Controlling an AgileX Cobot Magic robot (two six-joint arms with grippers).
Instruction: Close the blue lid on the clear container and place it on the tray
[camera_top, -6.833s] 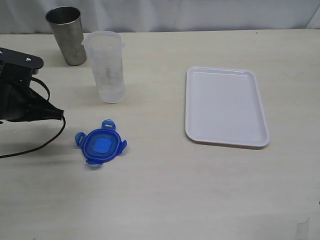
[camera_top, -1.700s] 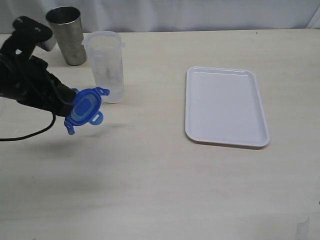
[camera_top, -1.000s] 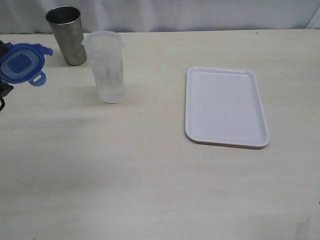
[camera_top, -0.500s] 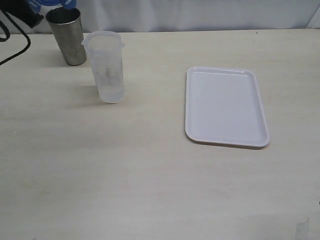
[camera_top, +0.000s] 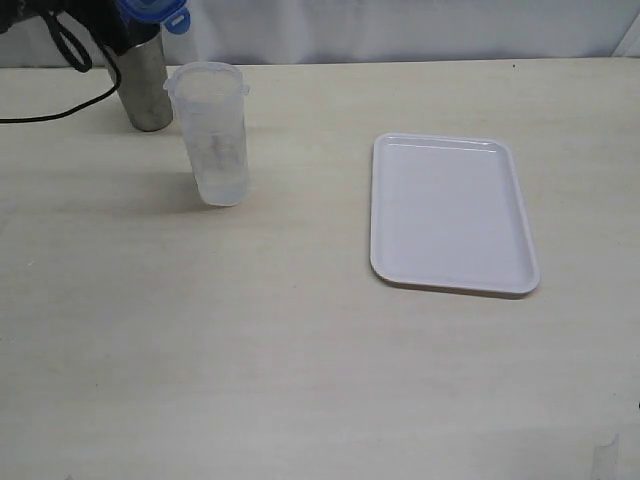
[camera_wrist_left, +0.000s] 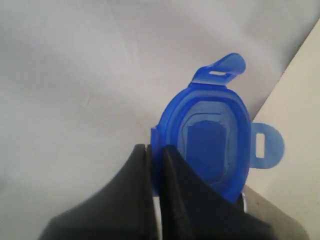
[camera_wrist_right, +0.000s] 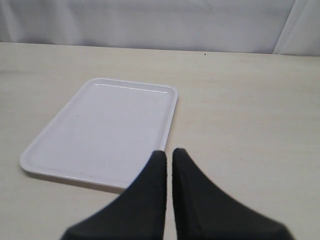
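The blue lid (camera_top: 152, 9) hangs high at the far left, above the grey metal cup and just left of and behind the clear container (camera_top: 213, 132). That container stands upright and open-topped on the table. My left gripper (camera_wrist_left: 156, 149) is shut on the lid's (camera_wrist_left: 212, 135) rim, and its snap flaps stick out freely. The white tray (camera_top: 451, 213) lies flat on the right with nothing on it. My right gripper (camera_wrist_right: 169, 152) is shut on nothing and hovers by the tray's (camera_wrist_right: 102, 131) near corner; the exterior view does not show it.
A grey metal cup (camera_top: 144, 86) stands just behind and left of the clear container. A black cable (camera_top: 60, 105) from the left arm loops over the table's far left. A white curtain (camera_top: 400, 25) backs the table.
The left gripper has carried the lid up from the left edge and then rightward along the top. It now hangs over the metal cup, closer to the container. The right gripper has not moved.
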